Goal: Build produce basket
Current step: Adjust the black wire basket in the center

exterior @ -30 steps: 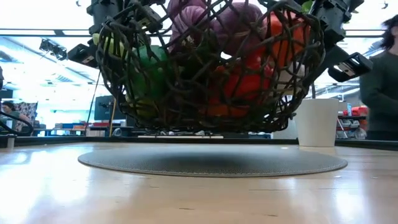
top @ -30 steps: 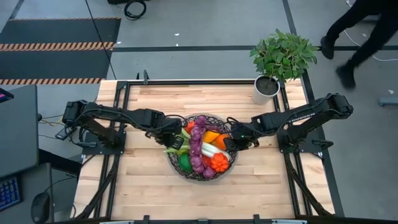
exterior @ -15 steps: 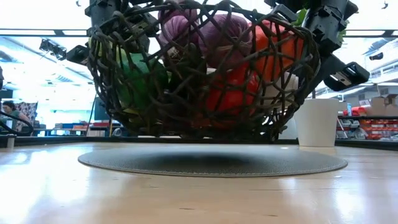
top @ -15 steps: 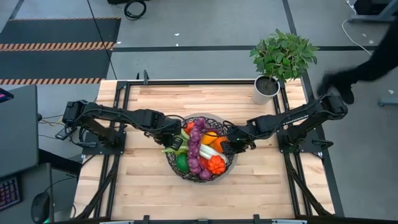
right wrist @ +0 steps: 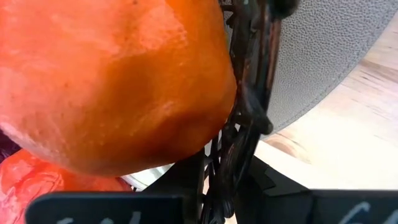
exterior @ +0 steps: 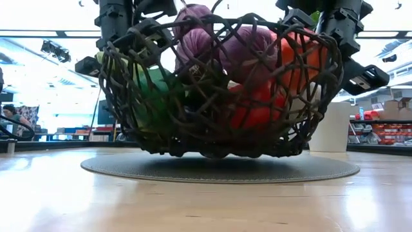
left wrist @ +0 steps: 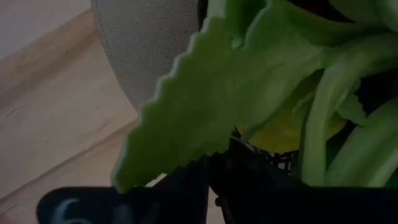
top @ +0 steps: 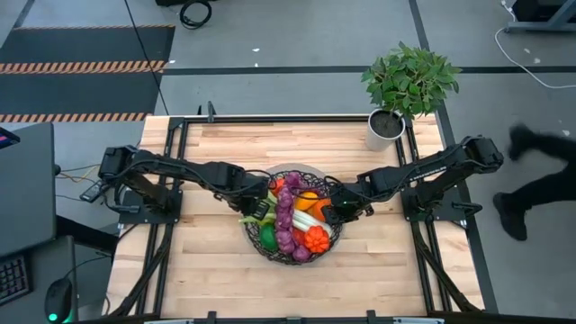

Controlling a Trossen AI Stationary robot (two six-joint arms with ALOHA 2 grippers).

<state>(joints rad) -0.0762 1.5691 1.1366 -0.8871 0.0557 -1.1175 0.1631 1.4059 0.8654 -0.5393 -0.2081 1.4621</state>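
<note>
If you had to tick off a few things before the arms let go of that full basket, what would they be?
1. Basket down on its round base: cannot tell; it sits very near, contact is unclear.
2. Basket level: ok, the rim looks even.
3. Produce inside: ok, nothing lies on the table.
4. Left gripper at the rim: ok.
5. Right gripper at the opposite rim: ok.
6. Plant pot clear of the arms: ok.
</note>
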